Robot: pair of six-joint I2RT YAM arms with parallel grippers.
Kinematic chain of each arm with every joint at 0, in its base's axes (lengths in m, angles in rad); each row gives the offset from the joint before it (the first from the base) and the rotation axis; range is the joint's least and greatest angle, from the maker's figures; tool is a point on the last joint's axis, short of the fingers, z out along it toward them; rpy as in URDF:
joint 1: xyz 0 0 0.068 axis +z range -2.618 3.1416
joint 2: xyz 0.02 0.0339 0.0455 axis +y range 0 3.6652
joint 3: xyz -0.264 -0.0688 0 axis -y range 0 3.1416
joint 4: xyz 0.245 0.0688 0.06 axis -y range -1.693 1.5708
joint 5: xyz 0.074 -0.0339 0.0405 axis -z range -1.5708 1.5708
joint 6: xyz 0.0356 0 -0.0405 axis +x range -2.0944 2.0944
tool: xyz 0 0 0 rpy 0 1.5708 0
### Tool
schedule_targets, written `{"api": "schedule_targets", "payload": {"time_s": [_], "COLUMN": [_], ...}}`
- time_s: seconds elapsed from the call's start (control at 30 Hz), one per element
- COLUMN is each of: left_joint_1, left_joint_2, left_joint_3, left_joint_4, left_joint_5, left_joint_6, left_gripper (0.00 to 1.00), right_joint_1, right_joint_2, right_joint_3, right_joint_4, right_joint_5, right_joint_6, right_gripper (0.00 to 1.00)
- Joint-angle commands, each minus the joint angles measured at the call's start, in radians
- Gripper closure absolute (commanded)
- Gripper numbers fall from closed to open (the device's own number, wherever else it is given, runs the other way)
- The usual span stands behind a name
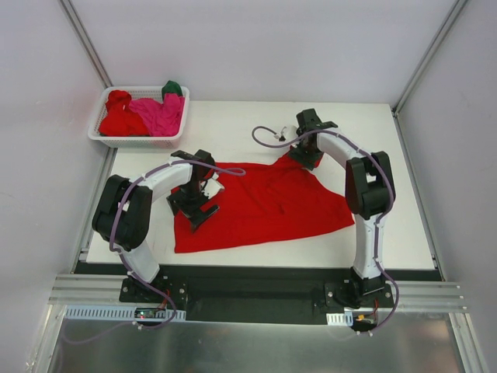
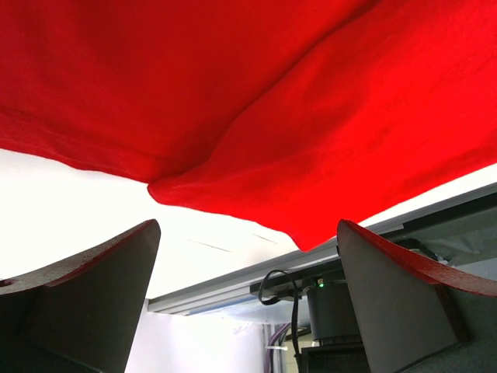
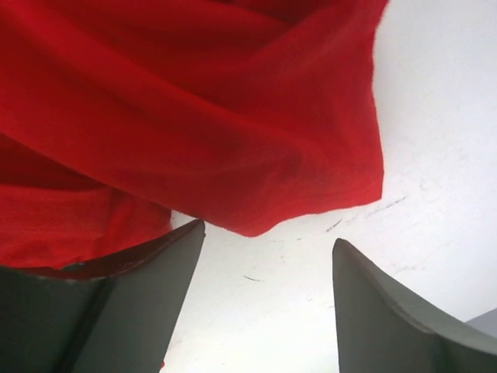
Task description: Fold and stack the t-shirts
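Red t-shirt (image 1: pixel 264 203) is spread on the surface (image 1: pixel 233 132). Left fingers (image 2: pixel 85 295) are spread wide, nothing held, hem just ahead. Right fingers (image 3: pixel 388 311) are parted; cloth lies against one, ungripped.

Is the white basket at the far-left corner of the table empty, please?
No, the white basket holds a crumpled red t-shirt, a pink t-shirt and a dark green t-shirt.
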Motion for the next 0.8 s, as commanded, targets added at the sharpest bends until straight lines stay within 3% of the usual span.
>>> {"api": "schedule_targets", "payload": {"time_s": [0.0,0.17,0.27,0.47,0.77], "left_joint_1": [-0.005,-0.005,-0.005,-0.005,-0.004], "left_joint_2": [-0.006,-0.006,-0.005,-0.001,0.005], "left_joint_3": [0.005,-0.003,0.003,0.005,0.011], "left_joint_4": [-0.018,-0.019,-0.019,-0.018,-0.018], "left_joint_5": [-0.013,-0.013,-0.013,-0.013,-0.012], "left_joint_6": [0.008,0.006,0.005,0.003,0.003], "left_gripper": [0.01,0.01,0.01,0.01,0.01], "right_joint_1": [0.013,0.017,0.019,0.019,0.030], "right_joint_2": [0.013,0.026,0.031,0.016,-0.064], "right_joint_3": [-0.018,-0.029,-0.027,-0.026,0.006], "right_joint_4": [0.007,-0.003,-0.001,0.000,-0.065], "right_joint_5": [-0.001,-0.014,-0.015,-0.009,0.003], "right_joint_6": [0.015,0.017,0.023,0.031,0.042], "right_gripper": [0.32,0.34,0.45,0.99,0.99]}}
